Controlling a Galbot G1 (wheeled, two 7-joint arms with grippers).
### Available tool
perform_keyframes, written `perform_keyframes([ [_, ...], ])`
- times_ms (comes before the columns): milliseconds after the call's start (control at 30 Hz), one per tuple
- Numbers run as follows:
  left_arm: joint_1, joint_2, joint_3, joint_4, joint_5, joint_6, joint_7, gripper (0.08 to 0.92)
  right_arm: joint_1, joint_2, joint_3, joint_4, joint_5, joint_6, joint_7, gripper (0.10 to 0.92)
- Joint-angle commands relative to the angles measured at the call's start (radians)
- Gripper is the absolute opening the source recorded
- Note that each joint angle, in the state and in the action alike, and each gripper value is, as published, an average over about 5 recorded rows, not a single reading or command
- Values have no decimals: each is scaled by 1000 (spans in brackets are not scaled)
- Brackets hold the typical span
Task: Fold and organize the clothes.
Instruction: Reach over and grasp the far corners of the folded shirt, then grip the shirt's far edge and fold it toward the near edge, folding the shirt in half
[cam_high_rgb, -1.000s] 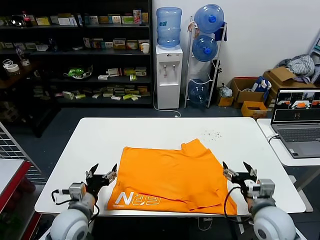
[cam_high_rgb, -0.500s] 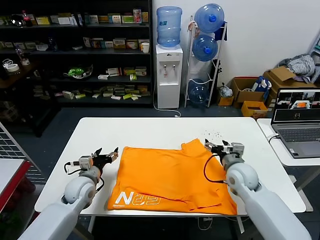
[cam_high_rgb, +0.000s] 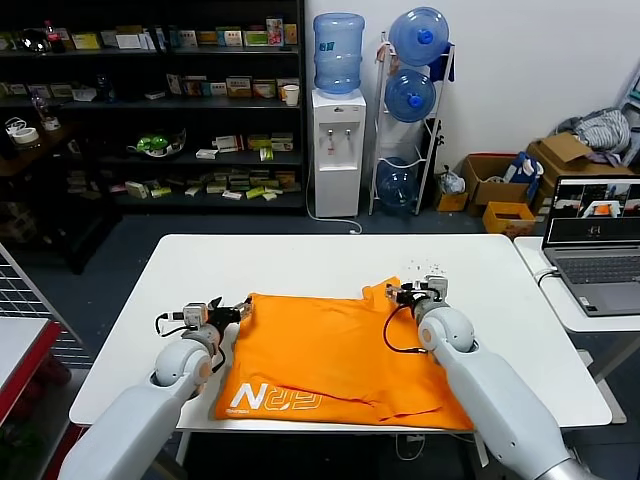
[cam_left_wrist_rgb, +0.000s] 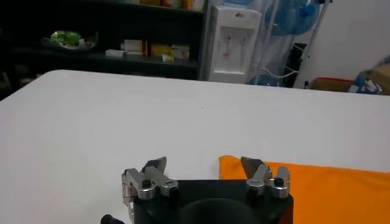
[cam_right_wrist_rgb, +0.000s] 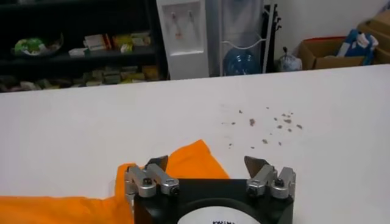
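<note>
The bright orange T-shirt (cam_high_rgb: 340, 350) lies spread on the white table (cam_high_rgb: 200, 270), with its white lettering (cam_high_rgb: 270, 398) near the front edge. My left gripper (cam_high_rgb: 243, 308) is open at the shirt's far left corner. In the left wrist view that gripper (cam_left_wrist_rgb: 204, 164) stands just above the table, and the shirt's corner (cam_left_wrist_rgb: 317, 182) lies under one fingertip (cam_left_wrist_rgb: 250, 164). My right gripper (cam_high_rgb: 392, 295) is open at the far right sleeve. In the right wrist view this gripper (cam_right_wrist_rgb: 206, 162) straddles the sleeve's tip (cam_right_wrist_rgb: 194, 157). Neither holds any cloth.
Dark specks (cam_high_rgb: 428, 268) dot the table beyond the right sleeve. A laptop (cam_high_rgb: 595, 240) sits on a side table to the right. Behind stand a water dispenser (cam_high_rgb: 335, 150), bottle rack (cam_high_rgb: 415, 100), dark shelves (cam_high_rgb: 150, 110) and cardboard boxes (cam_high_rgb: 490, 180).
Both arms have reached forward from the table's near edge to the shirt's far edge, the left to the far left corner, the right to the far sleeve. Both grippers stayed open.
</note>
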Motion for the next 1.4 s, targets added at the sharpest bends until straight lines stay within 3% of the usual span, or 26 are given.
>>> perform_keyframes([
  [33, -52, -32, 36, 85, 25, 1, 17, 823, 49, 38, -28, -90, -23, -10, -25, 823],
  [233, -52, -35, 48, 96, 40, 2, 16, 823, 54, 46, -26, -113, -28, -13, -42, 802],
  [433, -48, -39, 55, 95, 49, 0, 13, 789, 46, 40, -23, -114, -19, -25, -52, 648],
  [1000, -57, -62, 76, 102, 66, -25, 15, 308, 4, 12, -13, -39, 6, 25, -60, 159],
  [1200, -35, -49, 60, 37, 66, -36, 2, 137, -22, -6, -2, 20, 3, 103, -82, 124],
  [1400, 16, -18, 28, -98, 58, -43, -10, 97, -80, -46, 26, 116, 11, 148, -89, 124],
])
